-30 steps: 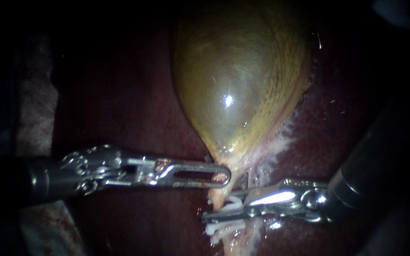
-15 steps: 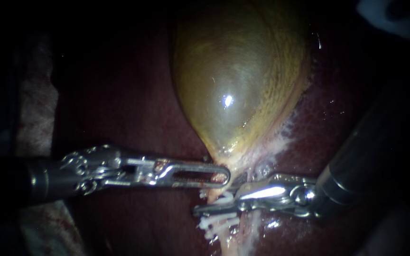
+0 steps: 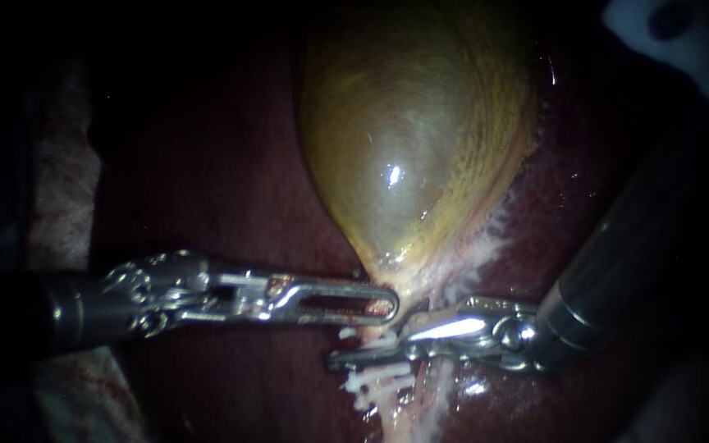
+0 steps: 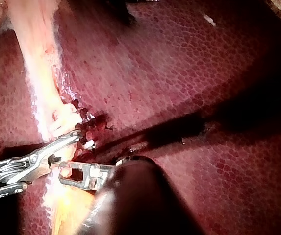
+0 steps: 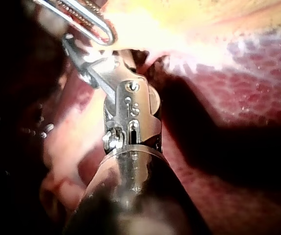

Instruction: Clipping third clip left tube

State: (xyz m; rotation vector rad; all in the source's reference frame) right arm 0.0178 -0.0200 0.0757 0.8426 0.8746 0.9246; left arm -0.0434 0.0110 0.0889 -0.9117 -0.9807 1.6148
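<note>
1. The left tube ran down from the narrow end of the gallbladder, pale against the dark liver. White clips sat on it just below the crossing jaws. More white showed at the jaws themselves, though I could not tell whether that was the clip being set.

2. Over the last second the right instrument had slid farther across the tube. Its tip ended up past the tube's far side, and the gap between its jaws had narrowed. I judged this to be the lining-up rather than the squeeze itself.

3. Those jaws still stood apart, one on each side of the tube. The left wrist view agreed, showing them open around the pale strand.

4. The left instrument had not shifted. Its windowed jaws stayed clenched on the gallbladder's neck, just above the clipping site and close to the other tip, apparently keeping the tube taut.

5. The gallbladder and liver lay as they had before.
</note>
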